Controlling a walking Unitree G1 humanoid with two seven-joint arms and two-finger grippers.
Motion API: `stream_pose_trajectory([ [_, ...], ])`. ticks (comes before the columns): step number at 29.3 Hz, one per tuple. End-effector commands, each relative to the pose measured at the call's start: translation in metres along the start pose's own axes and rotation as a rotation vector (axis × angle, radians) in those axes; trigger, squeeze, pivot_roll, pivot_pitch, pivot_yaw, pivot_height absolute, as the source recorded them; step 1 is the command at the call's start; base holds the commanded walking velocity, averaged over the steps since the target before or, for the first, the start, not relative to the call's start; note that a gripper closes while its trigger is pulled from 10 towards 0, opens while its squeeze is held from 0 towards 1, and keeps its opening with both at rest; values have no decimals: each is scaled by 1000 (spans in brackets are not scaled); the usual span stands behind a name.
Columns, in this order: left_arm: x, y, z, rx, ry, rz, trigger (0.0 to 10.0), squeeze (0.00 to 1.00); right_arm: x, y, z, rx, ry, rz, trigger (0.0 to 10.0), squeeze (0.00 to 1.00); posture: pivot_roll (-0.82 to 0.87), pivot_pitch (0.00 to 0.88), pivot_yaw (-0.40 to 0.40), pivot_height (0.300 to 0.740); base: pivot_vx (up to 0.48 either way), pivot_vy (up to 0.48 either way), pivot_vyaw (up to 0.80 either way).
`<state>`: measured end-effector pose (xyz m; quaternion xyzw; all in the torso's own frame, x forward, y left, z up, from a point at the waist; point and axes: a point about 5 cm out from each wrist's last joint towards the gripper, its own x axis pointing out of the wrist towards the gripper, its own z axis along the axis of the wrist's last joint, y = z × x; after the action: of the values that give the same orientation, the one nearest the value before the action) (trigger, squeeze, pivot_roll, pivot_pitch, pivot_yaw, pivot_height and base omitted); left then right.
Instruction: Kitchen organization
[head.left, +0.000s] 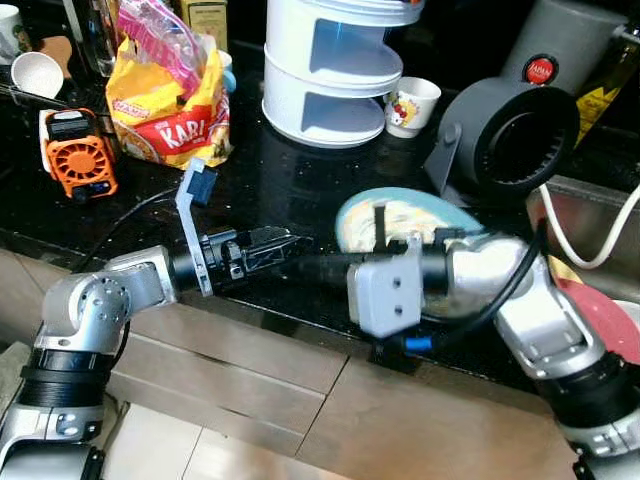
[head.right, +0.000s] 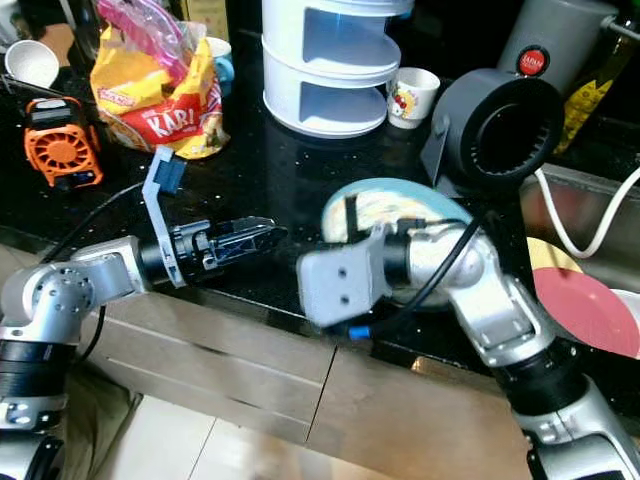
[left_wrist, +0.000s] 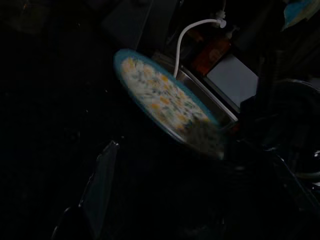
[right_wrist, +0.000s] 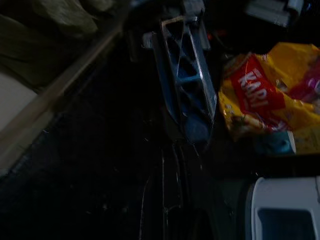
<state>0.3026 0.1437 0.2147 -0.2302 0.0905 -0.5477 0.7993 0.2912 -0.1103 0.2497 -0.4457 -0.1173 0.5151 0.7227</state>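
A teal-rimmed floral plate (head.left: 400, 215) lies on the black counter (head.left: 270, 180) near its front edge; the left wrist view looks at the plate (left_wrist: 160, 102) at a slant. My left gripper (head.left: 300, 242) reaches in from the left just above the counter, fingers shut and holding nothing, its tip a short way left of the plate. My right arm crosses in front of the plate, and my right gripper (head.left: 297, 264) points left, almost tip to tip with the left one, and looks shut. The right wrist view shows the left gripper's fingers (right_wrist: 190, 85) straight ahead.
A white tiered rack (head.left: 330, 70), a cartoon cup (head.left: 410, 105) and a grey blower (head.left: 515, 135) stand behind the plate. A yellow snack bag (head.left: 170, 110) and an orange device (head.left: 78, 155) sit at the left. The sink (head.left: 585, 205) at the right holds a pink plate (head.left: 605, 315).
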Motion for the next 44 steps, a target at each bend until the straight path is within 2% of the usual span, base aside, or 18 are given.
stream_pose_trajectory([
  [1,2,-5,-4,-11,-4,-19,10000,0,-1,-2,-3,9,9,-20,0,0,123,51,-81,740,0,0,0],
  [5,3,-6,-4,-9,-10,-18,10000,0,-2,-1,-2,44,-27,-27,431,0,122,51,-81,740,0,0,0],
  [6,3,-6,-4,-9,-11,-18,10000,0,-3,-1,1,61,-51,-34,2196,0,121,49,-81,740,0,0,0],
  [7,3,-6,-4,-9,-11,-18,10000,0,-3,-1,1,61,-51,-34,2196,0,121,49,-81,740,0,0,0],
  [8,4,-7,-3,-7,-14,-19,10000,0,-4,-3,2,90,-81,-53,4784,0,120,50,-79,740,0,0,0],
  [9,5,-8,-3,0,-20,-21,10000,0,-7,-8,2,127,-102,-91,10000,0,120,50,-79,740,0,0,0],
  [14,6,-12,0,28,-31,-33,10000,0,-16,-18,-12,174,-39,-167,10000,0,118,52,-82,740,0,0,0],
  [17,7,-18,3,58,-47,-55,10000,0,-29,-28,-32,268,35,-273,10000,0,120,53,-86,740,0,0,0],
  [18,7,-22,5,73,-56,-68,10000,0,-37,-34,-39,340,35,-334,10000,63,121,55,-88,740,0,0,0],
  [19,6,-25,5,89,-60,-75,10000,0,-47,-38,-47,421,30,-393,10000,1000,123,57,-90,740,0,0,0],
  [22,6,-27,5,101,-62,-78,10000,0,-56,-40,-54,475,31,-440,10000,1000,123,58,-90,740,0,0,0],
  [26,5,-31,5,123,-82,-74,10000,0,-78,-40,-80,586,163,-557,10000,1000,121,63,-90,740,0,0,0],
  [31,5,-29,7,148,-111,-47,10000,0,-88,-37,-90,658,239,-602,10000,1000,122,66,-89,740,0,0,0],
  [32,5,-29,6,156,-120,-38,10000,0,-91,-35,-91,694,242,-583,10000,914,121,66,-89,740,0,0,0],
  [33,5,-28,5,152,-128,-31,10000,0,-95,-33,-90,729,228,-570,10000,0,121,65,-89,740,0,0,0],
  [37,6,-28,0,122,-145,-26,10000,0,-116,-30,-93,826,232,-557,10000,0,118,72,-91,740,0,0,0],
  [40,8,-29,-4,106,-150,-23,10000,0,-135,-23,-104,927,342,-594,10000,0,107,74,-102,740,0,0,0],
  [44,9,-29,-7,94,-157,-25,10000,0,-146,-19,-108,976,410,-608,10000,0,103,73,-106,740,0,0,0],
])
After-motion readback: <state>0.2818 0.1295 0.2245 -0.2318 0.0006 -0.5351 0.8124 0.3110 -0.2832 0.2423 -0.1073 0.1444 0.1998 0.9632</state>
